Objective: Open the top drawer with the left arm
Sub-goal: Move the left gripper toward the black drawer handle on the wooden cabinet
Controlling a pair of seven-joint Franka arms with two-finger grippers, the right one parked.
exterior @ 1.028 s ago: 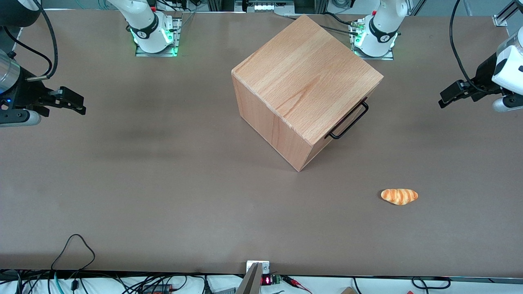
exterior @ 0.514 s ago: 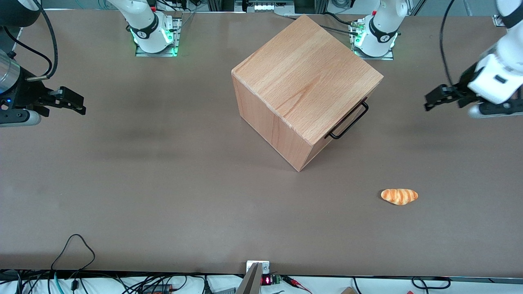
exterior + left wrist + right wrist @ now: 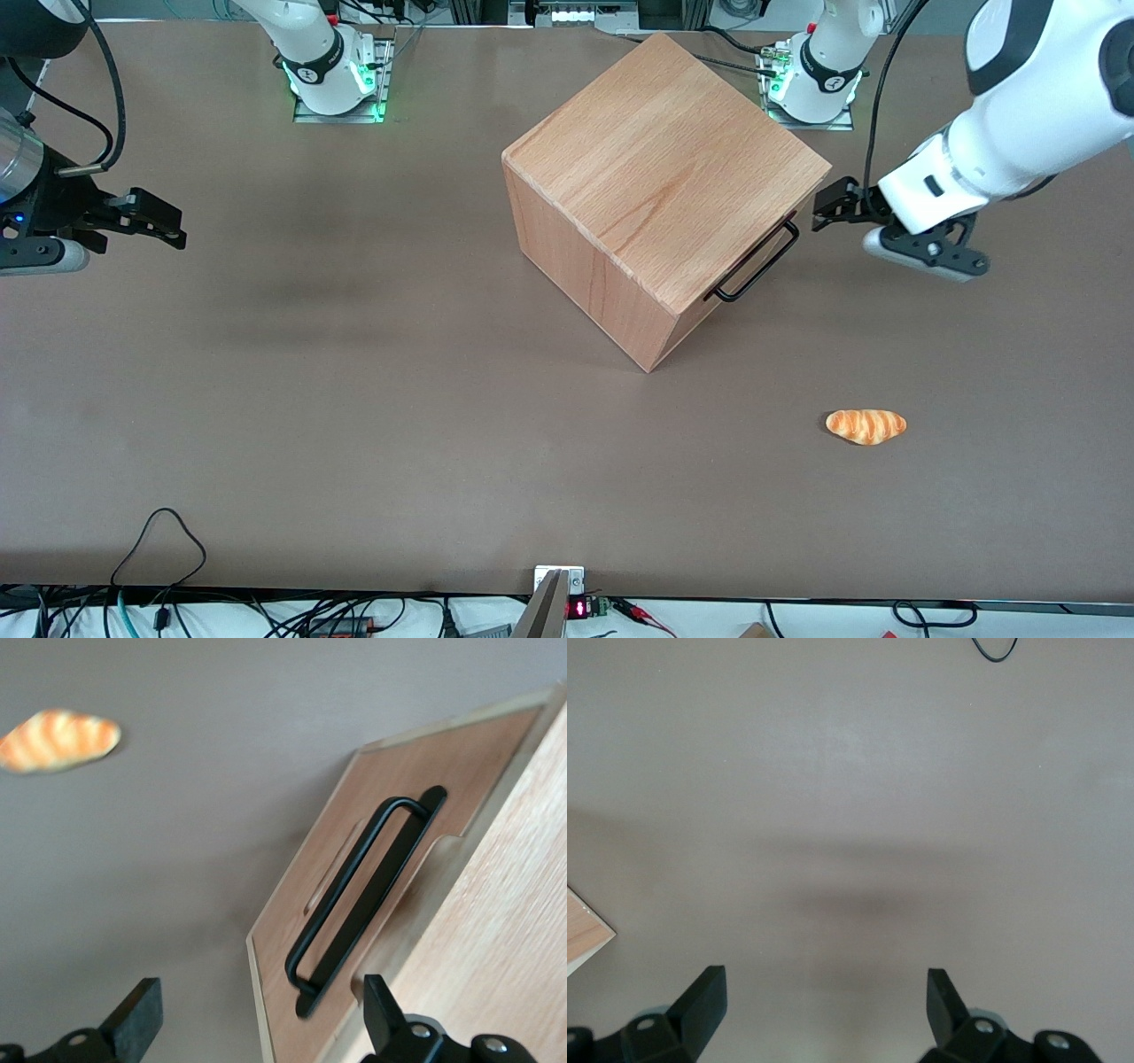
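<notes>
The wooden cabinet (image 3: 660, 177) stands mid-table, turned at an angle. Its top drawer (image 3: 416, 757) is shut, with the front flush against the body. The black wire handle (image 3: 756, 262) (image 3: 359, 895) sticks out from that front. The left arm (image 3: 1019, 97) reaches in from the working arm's end of the table. Its gripper (image 3: 822, 206) (image 3: 259, 1020) hangs open just beside the cabinet's upper corner, a short way from the handle and touching nothing. Nothing sits between the black fingers (image 3: 137, 1017).
A small striped bread roll (image 3: 866, 426) (image 3: 58, 740) lies on the brown table (image 3: 354, 399), nearer the front camera than the cabinet and toward the working arm's end. Both arm bases (image 3: 811, 84) stand at the table's back edge. Cables run along the front edge.
The left arm has swung in from the table's end toward the cabinet, bringing the open gripper close to the drawer handle. The cabinet and the roll have not moved.
</notes>
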